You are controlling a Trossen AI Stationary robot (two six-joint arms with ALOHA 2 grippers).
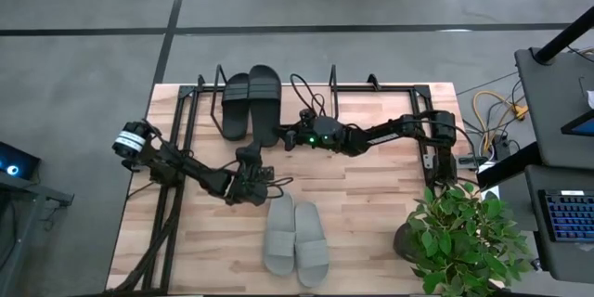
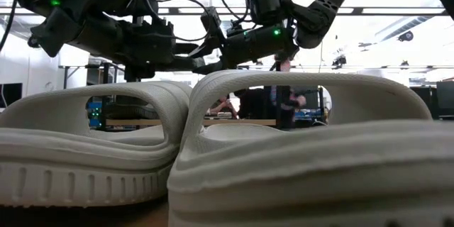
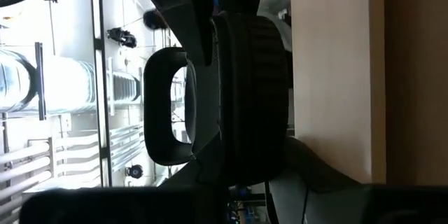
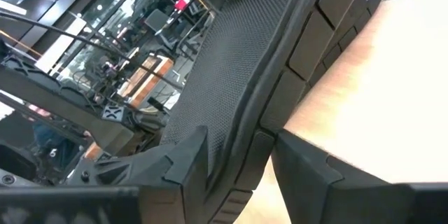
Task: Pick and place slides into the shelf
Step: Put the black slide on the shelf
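One black slide lies in the shelf (image 1: 200, 102); the other is held by the left gripper. The right gripper (image 1: 286, 137) has its jaws apart astride one black slide's edge. Whether the left gripper (image 1: 251, 160) is apart or together, I cannot tell; the 2 grey slides (image 1: 295, 238) lie behind it.

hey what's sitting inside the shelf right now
One black slide lies on the shelf, at its left end; the other is held up beside it. The right gripper is at the near end of one. The shelf is an open frame, so the tabletop beneath shows.
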